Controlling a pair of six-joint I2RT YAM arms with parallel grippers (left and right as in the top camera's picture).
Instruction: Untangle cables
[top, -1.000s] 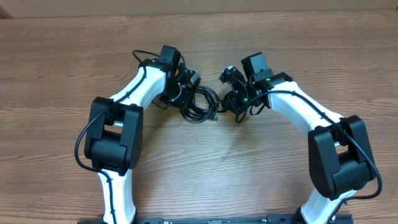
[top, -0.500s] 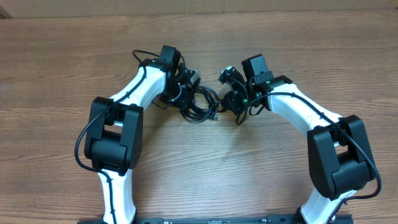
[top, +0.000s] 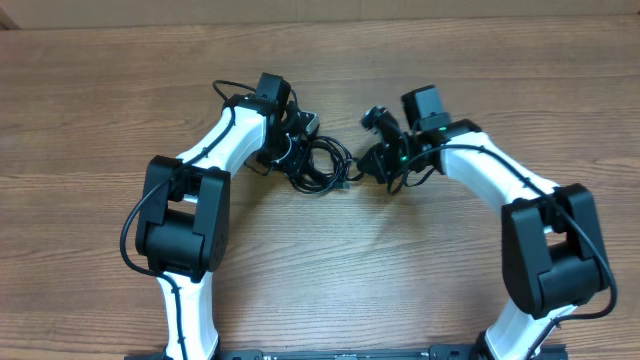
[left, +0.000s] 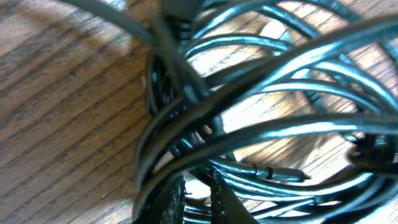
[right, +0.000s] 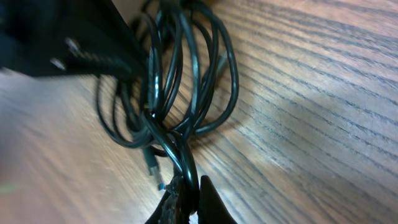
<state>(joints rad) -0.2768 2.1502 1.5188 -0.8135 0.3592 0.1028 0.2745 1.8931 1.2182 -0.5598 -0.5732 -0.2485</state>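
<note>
Now the cables are stretching left-right as a loose coil, the left gripper and right gripper each pinching strands tightly.

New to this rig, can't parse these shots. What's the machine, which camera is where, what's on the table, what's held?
It is two white-and-black robot arms, left arm and right arm, each ending in a two-finger gripper. The wide picture looks straight down from above the wooden table. The two close-ups come from cameras on the wrists, so each shows its own fingers at the bottom edge. Between the arms lies a tangled bundle of thin black cables. The right gripper is shut on a strand or two of it. The left gripper is right up against the bundle and seems to pinch strands too, though that view is blurred.
</note>
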